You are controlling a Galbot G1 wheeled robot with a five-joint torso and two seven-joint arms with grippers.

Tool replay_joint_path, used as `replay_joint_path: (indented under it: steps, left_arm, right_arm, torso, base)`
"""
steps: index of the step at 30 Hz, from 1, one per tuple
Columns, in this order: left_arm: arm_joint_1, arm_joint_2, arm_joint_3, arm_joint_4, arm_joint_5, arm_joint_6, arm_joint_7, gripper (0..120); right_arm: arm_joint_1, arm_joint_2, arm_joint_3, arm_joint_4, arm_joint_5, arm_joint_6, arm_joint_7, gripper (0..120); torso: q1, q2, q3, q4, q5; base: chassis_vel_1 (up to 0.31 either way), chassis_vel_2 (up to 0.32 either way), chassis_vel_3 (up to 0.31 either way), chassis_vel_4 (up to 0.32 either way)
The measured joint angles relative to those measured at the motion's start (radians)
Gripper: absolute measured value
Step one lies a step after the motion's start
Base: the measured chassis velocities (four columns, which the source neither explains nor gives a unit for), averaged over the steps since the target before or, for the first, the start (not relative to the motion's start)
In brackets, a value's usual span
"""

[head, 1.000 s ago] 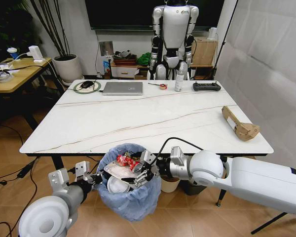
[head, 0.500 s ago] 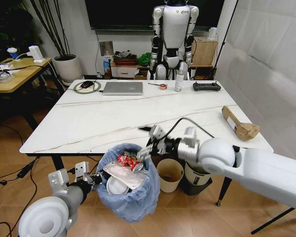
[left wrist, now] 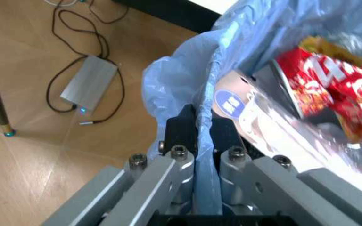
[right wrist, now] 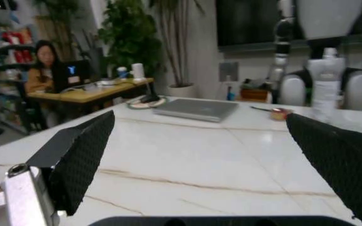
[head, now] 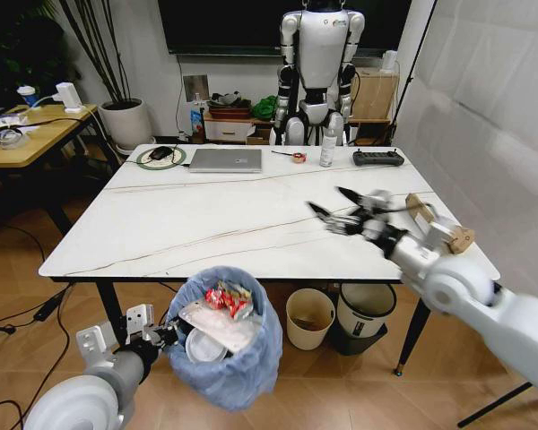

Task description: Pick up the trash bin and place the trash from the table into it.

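Note:
The trash bin [head: 226, 351], lined with a light-blue bag, hangs below the table's [head: 206, 215] near edge. My left gripper [head: 168, 333] is shut on its rim; in the left wrist view its fingers [left wrist: 179, 128] pinch the bag edge. Inside lie a red wrapper [left wrist: 332, 84], a clear package [left wrist: 275, 125] and a white lid [head: 200, 348]. My right gripper [head: 345, 208] hovers open and empty over the table's right half, a little left of the brown paper bag [head: 455, 238]. The right wrist view looks out across the tabletop [right wrist: 187, 169] between the two spread fingers [right wrist: 74, 155].
At the table's far edge lie a grey laptop [head: 224, 159], a black controller [head: 377, 158], a bottle [head: 326, 148] and a tape roll [head: 297, 157]. A cream bucket [head: 308, 315] and a white-grey bin [head: 366, 309] stand underneath. A humanoid robot [head: 318, 63] stands behind, a wooden desk [head: 27, 125] at left.
My right gripper has lifted out of the trash bin and swung up and right over the table toward the brown paper bag. The left gripper still holds the bin.

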State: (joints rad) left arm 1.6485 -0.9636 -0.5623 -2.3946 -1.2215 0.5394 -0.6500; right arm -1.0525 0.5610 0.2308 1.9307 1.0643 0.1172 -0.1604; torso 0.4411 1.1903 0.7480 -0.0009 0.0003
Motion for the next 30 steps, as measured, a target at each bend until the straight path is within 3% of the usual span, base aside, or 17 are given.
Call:
replay_joint_path:
  steps: [2, 6, 9, 16, 24, 30]
  left_arm:
    - [-0.001, -0.002, 0.003, -0.001, 0.012, -0.001, 0.006, 0]
    - [-0.001, -0.008, 0.004, -0.001, 0.029, -0.004, 0.015, 0]
    - [0.008, -0.020, 0.010, 0.007, 0.072, -0.014, 0.044, 0]
    - [0.006, -0.029, 0.031, 0.021, 0.108, -0.022, 0.070, 0]
    - [-0.003, -0.033, 0.056, 0.030, 0.124, -0.025, 0.074, 0]
    - [0.006, -0.031, 0.050, 0.030, 0.127, -0.028, 0.079, 0]
  right_arm:
    - [-0.138, 0.025, 0.150, -0.007, -0.035, 0.011, -0.024, 100]
    - [-0.259, 0.079, 0.270, -0.003, -0.063, 0.015, -0.040, 100]
    - [-0.414, 0.226, 0.449, 0.021, -0.138, 0.015, -0.081, 100]
    - [-0.590, 0.418, 0.644, 0.022, -0.255, 0.028, -0.234, 100]
    - [-0.624, 0.551, 0.654, 0.010, -0.261, 0.032, -0.287, 100]
    - [-0.618, 0.601, 0.643, -0.022, -0.270, 0.045, -0.314, 100]
  torso:
    - [0.000, 0.000, 0.000, 0.0006, 0.0000]
    - [0.000, 0.000, 0.000, 0.0007, 0.0003]
    - [0.000, 0.000, 0.000, 0.0007, -0.0002]
    - [0.000, 0.000, 0.000, 0.0004, -0.0007]
    - [0.000, 0.000, 0.000, 0.0008, -0.0003]
    - [0.000, 0.000, 0.000, 0.0008, -0.0003]
  base:
    - [0.000, 0.000, 0.000, 0.000]
    - [0.000, 0.000, 0.000, 0.000]
    - [0.000, 0.000, 0.000, 0.000]
    - [0.000, 0.000, 0.000, 0.000]
    - [0.000, 0.000, 0.000, 0.000]
    - [0.000, 0.000, 0.000, 0.000]
